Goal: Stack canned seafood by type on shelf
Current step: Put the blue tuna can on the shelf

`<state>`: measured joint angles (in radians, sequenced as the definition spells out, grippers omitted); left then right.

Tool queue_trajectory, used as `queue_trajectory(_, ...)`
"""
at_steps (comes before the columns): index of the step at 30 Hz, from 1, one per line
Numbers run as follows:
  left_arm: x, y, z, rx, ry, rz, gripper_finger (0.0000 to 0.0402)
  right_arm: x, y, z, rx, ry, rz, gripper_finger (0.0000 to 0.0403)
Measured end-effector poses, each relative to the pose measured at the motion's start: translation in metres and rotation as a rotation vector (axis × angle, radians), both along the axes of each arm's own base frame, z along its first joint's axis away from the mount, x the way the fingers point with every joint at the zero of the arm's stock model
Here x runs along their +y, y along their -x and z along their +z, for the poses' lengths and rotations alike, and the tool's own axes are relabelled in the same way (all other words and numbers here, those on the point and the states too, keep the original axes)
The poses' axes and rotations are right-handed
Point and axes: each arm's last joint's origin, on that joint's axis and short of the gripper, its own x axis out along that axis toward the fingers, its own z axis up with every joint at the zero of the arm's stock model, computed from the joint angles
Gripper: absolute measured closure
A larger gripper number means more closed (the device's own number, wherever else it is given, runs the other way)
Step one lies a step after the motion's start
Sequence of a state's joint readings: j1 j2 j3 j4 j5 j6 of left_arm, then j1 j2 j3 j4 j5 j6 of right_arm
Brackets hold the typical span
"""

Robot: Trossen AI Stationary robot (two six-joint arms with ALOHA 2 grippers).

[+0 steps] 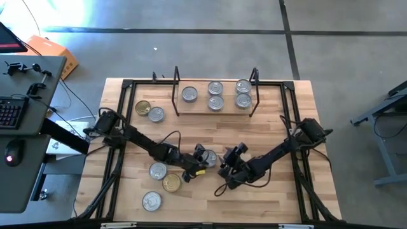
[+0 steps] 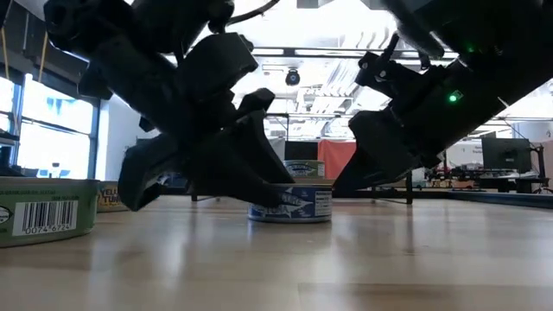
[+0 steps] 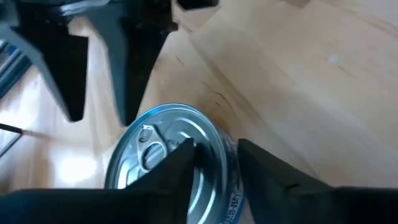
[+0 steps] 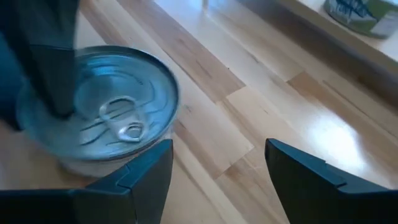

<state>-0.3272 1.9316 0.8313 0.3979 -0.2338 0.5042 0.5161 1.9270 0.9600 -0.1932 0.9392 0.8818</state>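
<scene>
Tin (image 1: 208, 156) at table centre, silver lid up, blue label; shelf (image 1: 215, 105) at twelve o'clock from it. We see the left gripper (image 3: 214, 165) narrowly parted, fingers straddling the tin's rim at its nine o'clock. The right gripper (image 4: 217, 165), wide apart and empty, moves at three o'clock. We judge a firm pinch, then a level lift, best.
</scene>
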Motion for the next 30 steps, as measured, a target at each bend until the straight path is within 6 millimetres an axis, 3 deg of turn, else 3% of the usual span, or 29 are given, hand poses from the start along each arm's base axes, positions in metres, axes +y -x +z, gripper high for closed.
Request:
queue_trajectory(5, -0.007, 0.004, 0.002, -0.003, -0.030, 0.031, 0.0388, 0.019, 0.011, 0.007, -0.036, 0.060, 0.046, 0.0155)
queue_trajectory(11, -0.019, 0.017, 0.019, -0.036, -0.085, 0.123, 0.0396, 0.040, 0.032, 0.024, -0.088, 0.133, 0.098, 0.0155)
queue_trajectory(16, -0.015, 0.025, 0.050, -0.095, -0.084, 0.243, 0.0399, 0.048, 0.037, 0.026, -0.123, 0.166, 0.104, 0.0155)
queue_trajectory(22, 0.009, 0.025, 0.059, -0.094, -0.150, 0.382, 0.0401, 0.045, 0.037, 0.025, -0.121, 0.167, 0.093, 0.0155)
queue_trajectory(30, 0.085, 0.013, 0.061, -0.063, -0.129, 0.616, 0.0401, 0.041, 0.034, 0.025, -0.111, 0.159, 0.081, 0.0155)
